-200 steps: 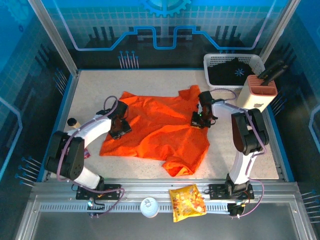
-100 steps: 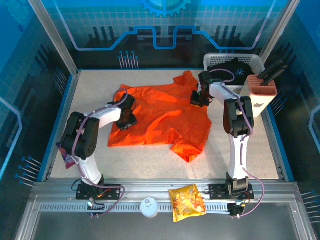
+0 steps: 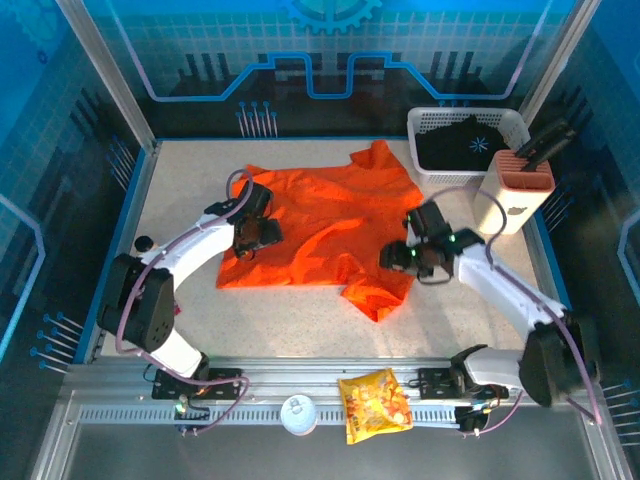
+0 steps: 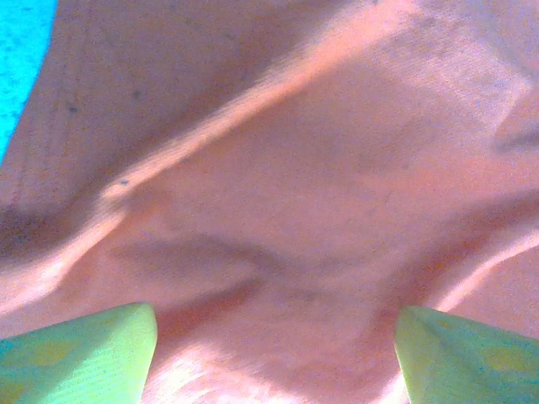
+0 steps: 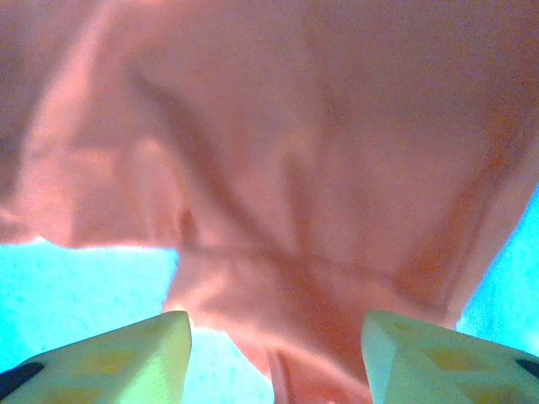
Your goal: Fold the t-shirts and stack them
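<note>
- Pale speckled surface [image 3: 180, 180] fills the floor of a blue-lit enclosure with patterned panels at the back.
- I see a plain bright orange short-sleeved cloth t-shirt [image 3: 330, 215] lying spread but rumpled near the middle of the surface. One sleeve points toward the far edge and one corner trails toward the near edge.
- My left claw [image 3: 257, 233] is over the left edge of that shirt.
- On the left wrist camera its yellow-green fingertips [image 4: 84, 353] stand wide apart in the bottom corners. Wrinkled orange cloth runs beyond the gap and nothing is pinched. I cannot tell whether the tips touch the fabric.
- My right claw [image 3: 400, 257] is at the shirt's right edge, near the lower corner.
- On the right wrist camera its fingertips [image 5: 109, 353] are likewise spread, holding nothing. A folded orange hem lies beyond them, with bare surface showing to either side.
- A black shirt with a small pale-blue starburst print [image 3: 470, 145] lies bunched in a white slotted plastic basket [image 3: 420, 120] at the far right corner, well apart from both claws.
- A beige block with a terracotta top [image 3: 515, 190] stands just in front of the basket, with dark handles sticking out of it.
- On the metal rail at the near edge lie a small glossy yellow-orange snack bag [image 3: 373, 403] and, beside it, a round white container [image 3: 298, 413].
</note>
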You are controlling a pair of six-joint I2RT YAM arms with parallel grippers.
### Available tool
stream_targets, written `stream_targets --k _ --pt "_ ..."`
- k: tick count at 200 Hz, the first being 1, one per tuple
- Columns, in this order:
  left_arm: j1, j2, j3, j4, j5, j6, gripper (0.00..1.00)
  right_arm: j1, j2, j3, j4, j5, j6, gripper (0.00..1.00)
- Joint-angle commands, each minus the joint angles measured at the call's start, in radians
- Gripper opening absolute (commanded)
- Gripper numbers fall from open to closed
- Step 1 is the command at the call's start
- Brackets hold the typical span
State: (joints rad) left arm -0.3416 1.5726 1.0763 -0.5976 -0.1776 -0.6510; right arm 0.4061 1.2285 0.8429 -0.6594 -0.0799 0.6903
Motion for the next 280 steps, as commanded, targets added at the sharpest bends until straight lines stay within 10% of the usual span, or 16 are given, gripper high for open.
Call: stream_targets --k 1,83,205,280 --pt "0.003 -0.018 -0.083 -0.046 -0.038 -0.019 0.76 0.068 -0.113 -0.151 0.027 0.065 0.264 0.58" --pt "0.015 0.046 -0.111 0.043 -0.055 -0.035 0.76 0.248 -0.303 -0.385 0.141 0.188 0.783 0.58" --pt "0.016 0.058 -0.170 0.102 -0.051 -0.049 0.75 0.363 -0.037 -0.273 0.255 0.229 0.827 0.47" --pt "0.016 0.076 -0.173 0.099 -0.051 -0.046 0.61 0.363 -0.094 -0.298 0.179 0.199 0.796 0.00"
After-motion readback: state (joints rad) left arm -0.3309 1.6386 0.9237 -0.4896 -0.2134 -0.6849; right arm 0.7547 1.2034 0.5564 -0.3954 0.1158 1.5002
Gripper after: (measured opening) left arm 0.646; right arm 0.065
